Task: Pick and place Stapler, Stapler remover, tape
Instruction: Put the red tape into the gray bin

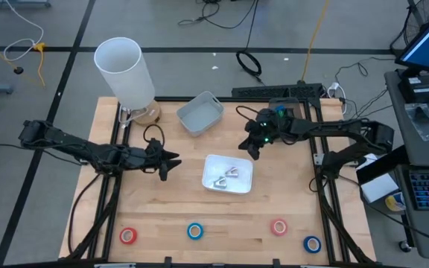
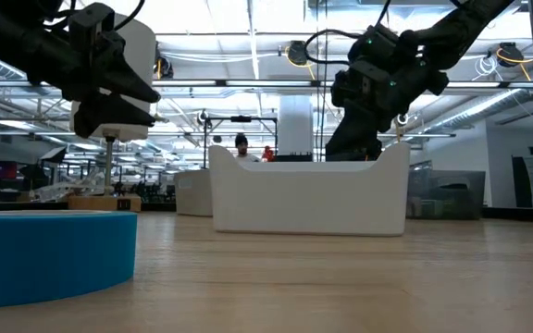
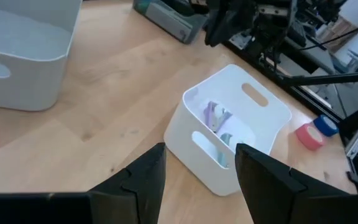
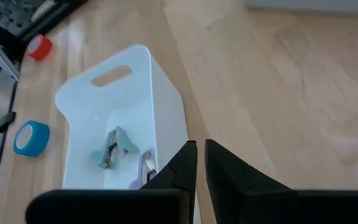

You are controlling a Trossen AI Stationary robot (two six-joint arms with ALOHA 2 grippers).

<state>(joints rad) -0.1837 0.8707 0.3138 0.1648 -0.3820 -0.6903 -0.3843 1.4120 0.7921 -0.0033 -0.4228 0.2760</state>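
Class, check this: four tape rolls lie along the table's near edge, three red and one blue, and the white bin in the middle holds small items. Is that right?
Not quite. The high view shows two red rolls and two blue rolls, not three and one. They do lie along the near edge, and the white bin in the middle holds small items.

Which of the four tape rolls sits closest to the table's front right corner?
The blue roll at the row's far right; the others, red, blue and red, lie further left.

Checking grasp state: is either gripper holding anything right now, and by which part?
Nothing held. Left gripper open and empty; right gripper nearly shut on nothing, above the white bin.
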